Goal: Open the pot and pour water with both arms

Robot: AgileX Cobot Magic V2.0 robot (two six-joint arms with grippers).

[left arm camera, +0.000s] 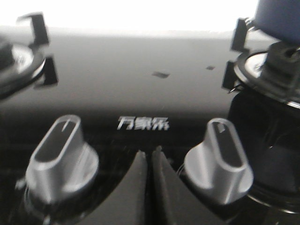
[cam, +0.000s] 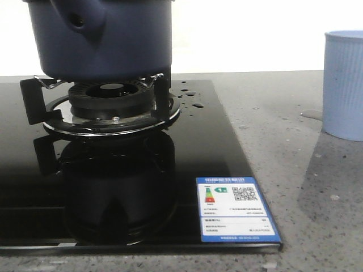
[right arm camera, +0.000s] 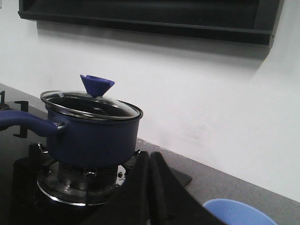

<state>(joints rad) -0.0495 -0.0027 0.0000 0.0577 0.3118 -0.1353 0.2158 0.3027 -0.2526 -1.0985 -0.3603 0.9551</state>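
Note:
The navy-blue pot stands on the burner's supports, its stubby handle with a hole facing the front view. In the right wrist view the pot carries a glass lid with a blue cone knob. Small water drops lie on the black hob behind the burner, and a thin puddle lies on the counter. My left gripper is shut and empty above the hob between two knobs. My right gripper is shut and empty, apart from the pot. Neither gripper shows in the front view.
A light blue ribbed cup stands on the grey counter to the right, also in the right wrist view. Two silver knobs flank the left gripper. A second burner sits at the left. A dark shelf hangs on the wall.

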